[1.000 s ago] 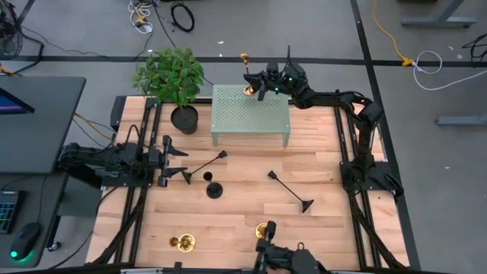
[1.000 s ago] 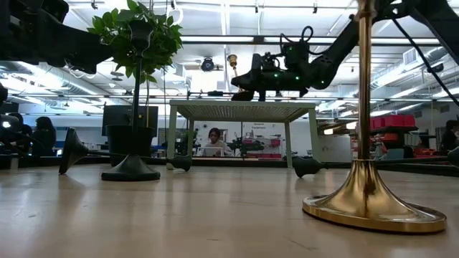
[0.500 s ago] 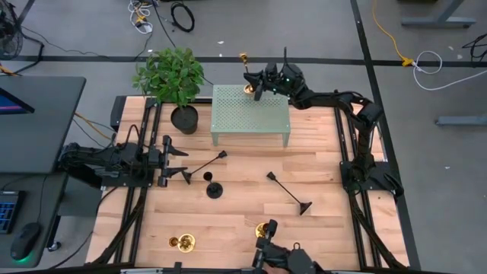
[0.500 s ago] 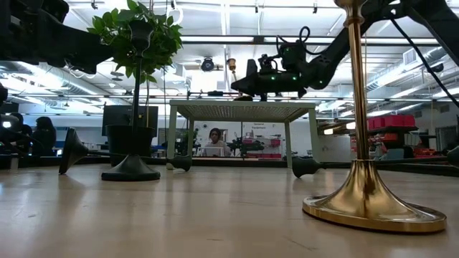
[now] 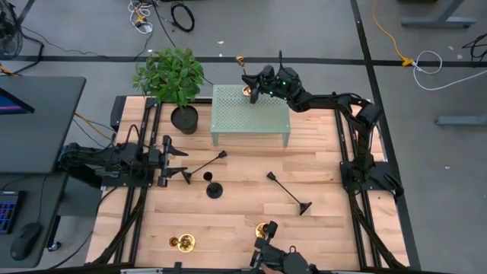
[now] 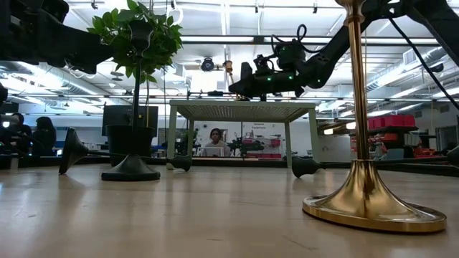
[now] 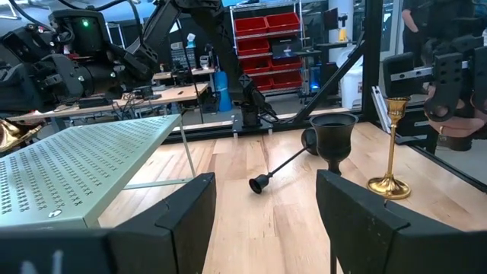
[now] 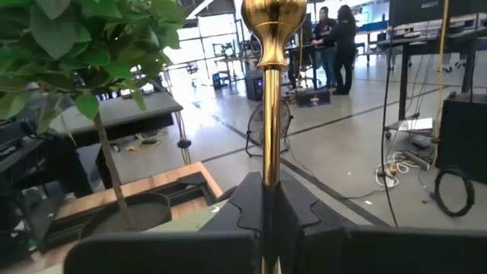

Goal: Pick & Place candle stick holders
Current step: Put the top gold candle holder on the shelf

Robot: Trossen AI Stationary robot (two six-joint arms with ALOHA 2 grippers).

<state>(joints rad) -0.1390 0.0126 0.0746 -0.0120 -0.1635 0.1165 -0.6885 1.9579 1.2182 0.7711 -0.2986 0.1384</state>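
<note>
Right gripper [image 5: 253, 85] is clamped on the stem of a gold candle stick holder [image 5: 244, 74], holding it above the far edge of a perforated green stand [image 5: 251, 114]. Left gripper [image 5: 179, 161], fingers spread and empty, rests at the table's left edge.

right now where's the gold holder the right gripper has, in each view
High view: gold candle stick holder at the green perforated stand's far edge, in the right gripper.
Low view: above the stand, left of the gripper, cup at.
Left wrist view: cannot tell.
Right wrist view: centre, stem upright.
Shared landmark: the stand.
</note>
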